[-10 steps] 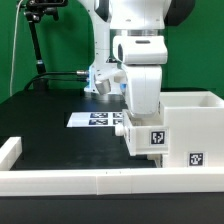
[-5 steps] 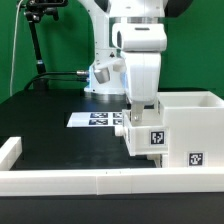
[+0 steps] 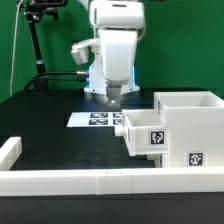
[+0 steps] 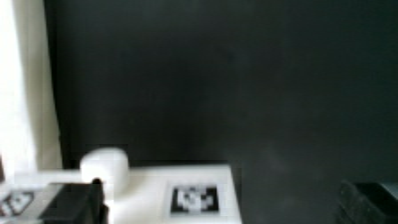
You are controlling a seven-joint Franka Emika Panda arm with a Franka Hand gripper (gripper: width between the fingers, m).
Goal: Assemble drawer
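The pincer (image 3: 116, 98) hangs empty above the table, apart from the drawer (image 3: 172, 130)

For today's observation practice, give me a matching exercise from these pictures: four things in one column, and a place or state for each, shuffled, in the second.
Things:
1. gripper
2. small tray
3. marker board
4. border wall

Places or states:
A. flat on the black table, behind the tray
B. along the table's front edge
C. hanging above the table, holding nothing
D. sticking out of the housing, tag facing front

Pairs: 1-C, 2-D, 3-A, 4-B
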